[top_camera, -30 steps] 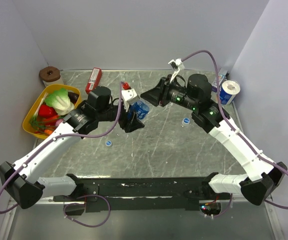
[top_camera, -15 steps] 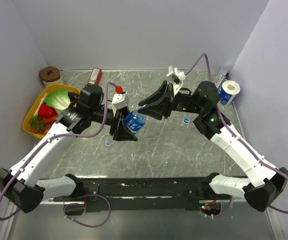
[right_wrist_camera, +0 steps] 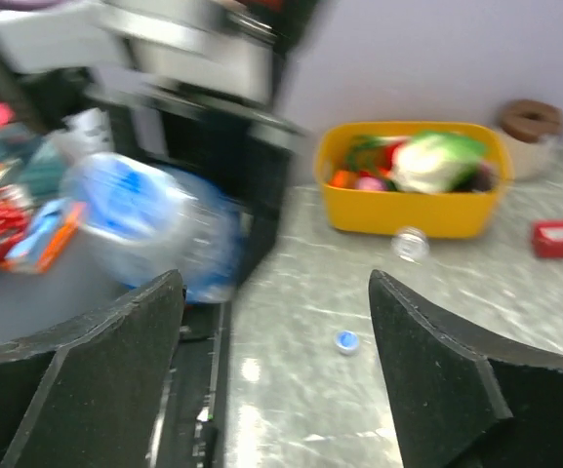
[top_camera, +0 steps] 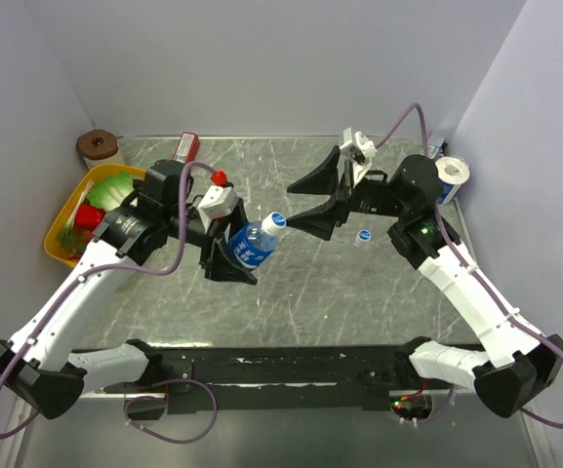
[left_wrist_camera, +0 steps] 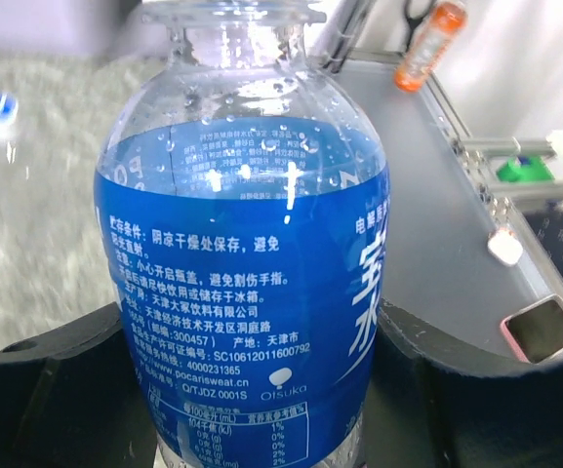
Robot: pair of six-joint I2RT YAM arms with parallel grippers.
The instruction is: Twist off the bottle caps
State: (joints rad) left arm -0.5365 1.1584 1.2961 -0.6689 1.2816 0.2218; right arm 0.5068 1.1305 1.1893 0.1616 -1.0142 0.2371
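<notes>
Sprung wide open at the right gripper [top_camera: 292, 205] just now: pinched shut a second ago at the top of the bottle [top_camera: 253, 245], now parted, holding nothing, one fingertip still right beside the bottle's top. Clamped firm round the bottle's lower body with the left gripper [top_camera: 230, 261], tilting the neck toward the right. Probably marks the end of a twist: either a release to re-grip, or a cap let go. Can't say which. Pale tip at the neck in the top view, maybe a cap still on; cropped off at the frame edge in the left wrist view; smeared by blur in the right wrist view. One loose blue cap [top_camera: 363, 237] on the table [top_camera: 291, 292] near the right gripper, same spot as before. No clear sight of the other bottles.
</notes>
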